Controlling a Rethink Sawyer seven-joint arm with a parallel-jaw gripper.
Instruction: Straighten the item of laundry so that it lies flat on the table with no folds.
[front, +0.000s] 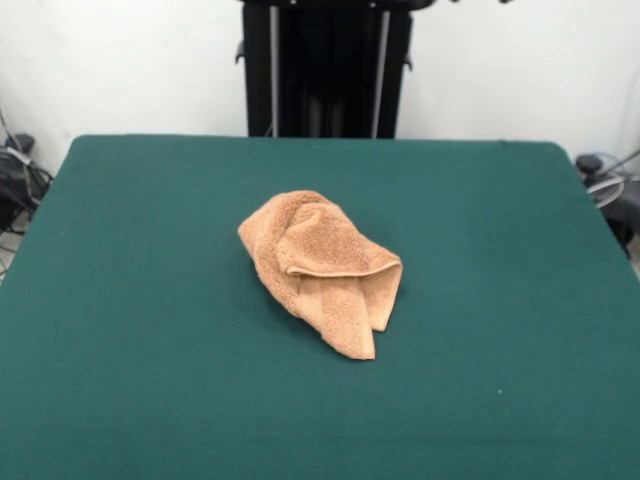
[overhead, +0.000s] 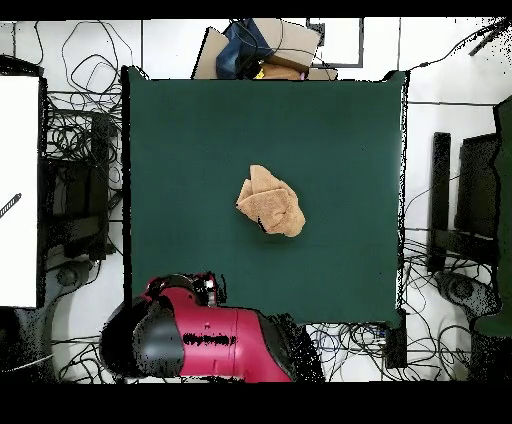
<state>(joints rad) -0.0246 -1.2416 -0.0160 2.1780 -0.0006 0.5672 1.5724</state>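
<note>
From above we see the red and black arm (overhead: 205, 340) drawn back at the table's 7 o'clock edge; the front view shows none of it, and we cannot tell its gripper's state. The crumpled, folded orange-tan terry towel (front: 322, 268) (overhead: 270, 202) lies near the middle of the dark green felt table (front: 120, 330) (overhead: 170, 130), open cloth all round, well apart from the arm.

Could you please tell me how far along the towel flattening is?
Nothing looks done: the light orange-tan terry-cloth towel lies bunched in folds at the middle of the dark green felt table. Nothing is in hand; the red arm sits drawn back. All the unfolding remains.
</note>
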